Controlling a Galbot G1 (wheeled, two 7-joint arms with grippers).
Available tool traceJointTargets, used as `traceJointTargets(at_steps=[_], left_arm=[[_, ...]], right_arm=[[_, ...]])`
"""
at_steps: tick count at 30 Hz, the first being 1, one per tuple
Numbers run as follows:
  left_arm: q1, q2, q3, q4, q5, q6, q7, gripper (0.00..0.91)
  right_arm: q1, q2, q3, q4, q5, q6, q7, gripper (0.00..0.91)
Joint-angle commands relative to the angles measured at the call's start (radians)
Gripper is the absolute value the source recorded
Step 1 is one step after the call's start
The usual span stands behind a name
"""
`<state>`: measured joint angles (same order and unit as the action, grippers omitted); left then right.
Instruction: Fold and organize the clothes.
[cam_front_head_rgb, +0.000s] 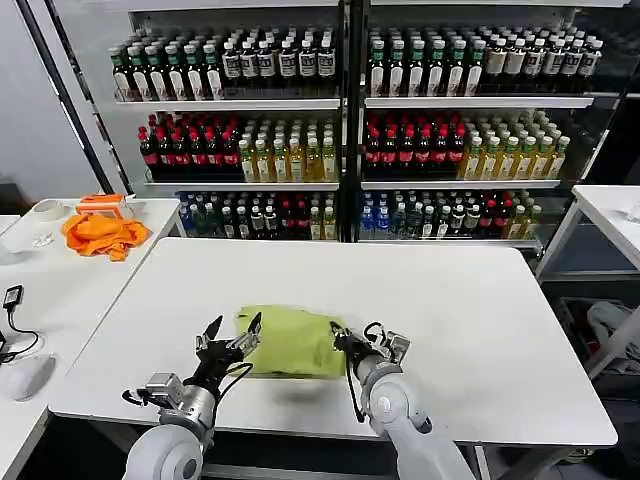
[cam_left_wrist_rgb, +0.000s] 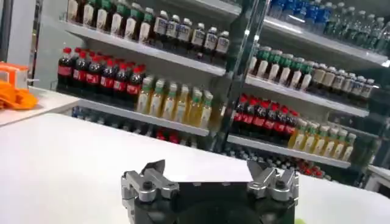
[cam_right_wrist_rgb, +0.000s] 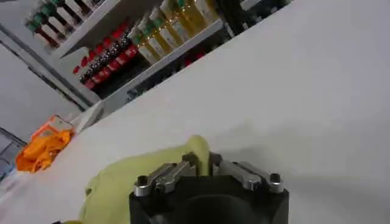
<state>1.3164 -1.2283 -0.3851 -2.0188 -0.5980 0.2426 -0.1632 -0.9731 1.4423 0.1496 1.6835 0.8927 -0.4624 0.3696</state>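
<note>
You have the lime T-shirt (cam_front_head_rgb: 290, 340) lying folded into a compact bundle near the front edge of the white table (cam_front_head_rgb: 480, 300). Your right tool (cam_front_head_rgb: 345, 340) pinches the shirt's right edge, its 2 fingers narrowed on the fabric. Your left tool (cam_front_head_rgb: 232, 335) hovers just beside the shirt's left edge, fingers spread wide and holding nothing. An orange cloth (cam_front_head_rgb: 100, 233) lies on the side table (cam_front_head_rgb: 60, 290), well apart.
</note>
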Motion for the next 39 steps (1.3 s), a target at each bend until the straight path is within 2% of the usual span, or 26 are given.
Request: traceJointTargets(at_steps=[1, 5, 8, 11, 15, 18, 19, 22, 28, 31, 35, 39], left_arm=[[0.007, -0.007, -0.006, 0.004, 0.015, -0.005, -0.003, 0.907], [0.005, -0.008, -0.003, 0.006, 0.015, -0.005, -0.006, 0.907], [0.004, -0.01, 0.002, 0.005, 0.018, -0.004, -0.006, 0.907], [0.005, -0.011, 0.006, 0.003, 0.021, -0.003, -0.005, 0.907], [0.002, -0.014, 0.014, 0.006, 0.027, -0.001, -0.005, 0.907], [-0.003, -0.016, 0.02, 0.006, 0.033, -0.001, -0.005, 0.907], [-0.005, -0.017, 0.023, 0.008, 0.038, -0.002, -0.005, 0.907], [-0.012, -0.022, 0.03, 0.016, 0.051, -0.002, -0.005, 0.907], [-0.02, -0.027, 0.04, 0.019, 0.084, -0.007, -0.006, 0.907], [-0.014, -0.025, 0.04, 0.014, 0.098, -0.014, -0.004, 0.907], [-0.005, -0.023, 0.035, 0.011, 0.108, -0.02, -0.006, 0.907], [0.001, -0.019, 0.038, 0.007, 0.151, -0.031, -0.005, 0.907]], right_arm=[[0.036, -0.044, 0.01, -0.037, -0.03, 0.013, -0.008, 0.0], [0.037, -0.096, 0.029, -0.033, -0.056, 0.021, -0.028, 0.0], [0.042, -0.161, 0.054, -0.035, -0.108, 0.019, -0.061, 0.0], [0.043, -0.233, 0.076, -0.042, -0.187, 0.023, -0.125, 0.0], [0.056, -0.296, 0.116, -0.062, -0.268, 0.037, -0.158, 0.0], [0.058, -0.331, 0.138, -0.072, -0.356, 0.043, -0.21, 0.02], [0.063, -0.339, 0.147, -0.075, -0.376, 0.047, -0.231, 0.887], [0.073, -0.336, 0.147, -0.077, -0.428, 0.084, -0.241, 0.907], [-0.007, -0.323, 0.172, 0.011, -0.543, 0.257, -0.2, 0.907], [-0.091, -0.332, 0.202, 0.074, -0.586, 0.284, -0.197, 0.907], [-0.203, -0.318, 0.264, 0.169, -0.591, 0.331, -0.181, 0.907], [-0.334, -0.305, 0.344, 0.299, -0.589, 0.341, -0.193, 0.907]])
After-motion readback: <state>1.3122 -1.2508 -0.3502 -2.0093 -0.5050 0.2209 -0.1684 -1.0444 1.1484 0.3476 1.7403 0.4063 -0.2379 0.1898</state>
